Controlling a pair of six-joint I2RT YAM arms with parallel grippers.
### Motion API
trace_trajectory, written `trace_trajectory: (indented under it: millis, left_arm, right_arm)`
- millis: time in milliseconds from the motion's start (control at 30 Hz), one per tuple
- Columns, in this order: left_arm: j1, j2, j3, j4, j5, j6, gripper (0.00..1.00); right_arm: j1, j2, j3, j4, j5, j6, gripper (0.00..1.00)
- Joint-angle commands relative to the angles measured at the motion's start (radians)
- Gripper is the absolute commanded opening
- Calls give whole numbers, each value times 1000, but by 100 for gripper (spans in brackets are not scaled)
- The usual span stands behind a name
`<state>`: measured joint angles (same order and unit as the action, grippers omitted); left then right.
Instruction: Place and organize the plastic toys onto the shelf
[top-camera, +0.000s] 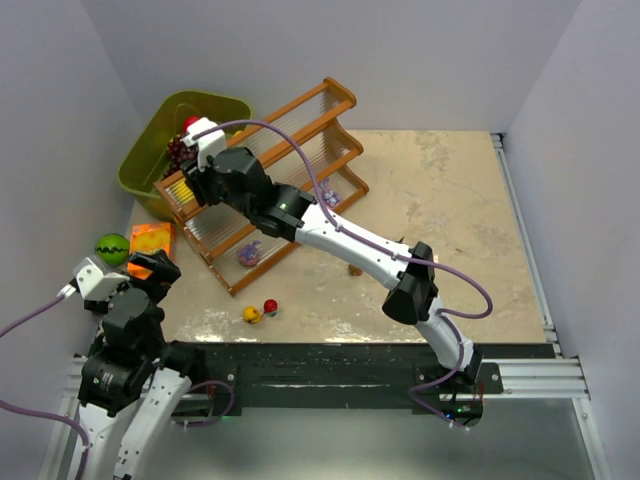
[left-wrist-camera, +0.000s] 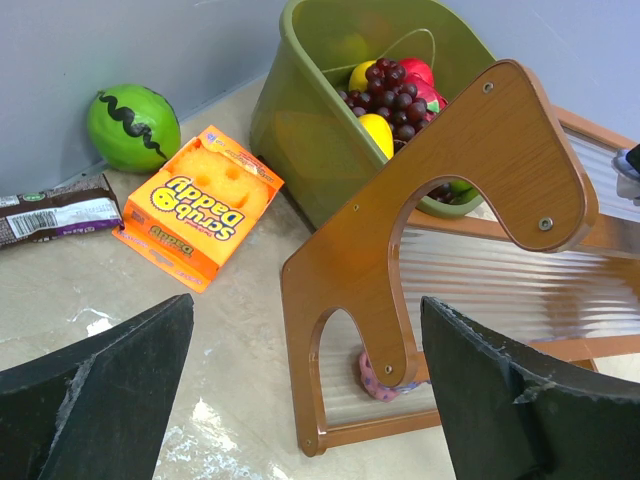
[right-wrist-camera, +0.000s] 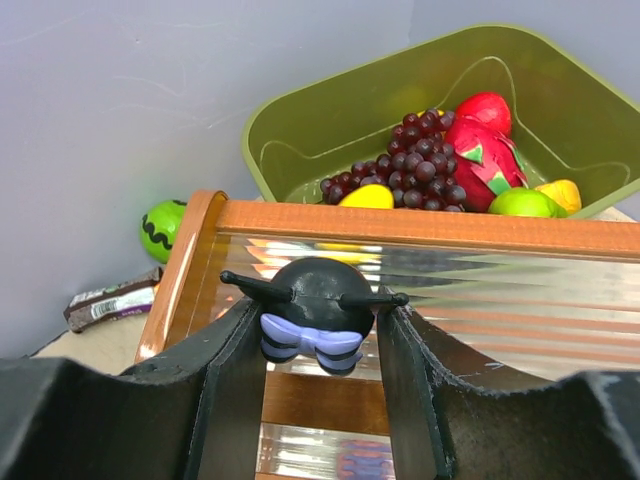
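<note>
The orange sponge box is showing the brand "Scrub Daddy" in yellow letters, reading upside down in the left wrist view. The dark wrapper beside it is carrying print too small to read.

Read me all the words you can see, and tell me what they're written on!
"Scrub Daddy": big letters on top of the orange box, upside down in the left wrist view.
"Scrub Daddy": again, smaller, on that box's side edge.
Dark wrapper beside the box: has print, too small to read.
No other words or numbers show.
</note>
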<state>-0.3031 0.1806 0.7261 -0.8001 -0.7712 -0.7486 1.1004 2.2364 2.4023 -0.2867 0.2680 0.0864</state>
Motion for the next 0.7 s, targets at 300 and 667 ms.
trace_trajectory:
  millis: [300,667]
  left_arm:
    - [4,-13,-2,19,-36,-14,100]
    - [4,-16,-2,21,-36,-14,100]
  right_arm:
    - [-7,29,72,-22,2,13,33]
    - [-10,34,70,-22,5,21,47]
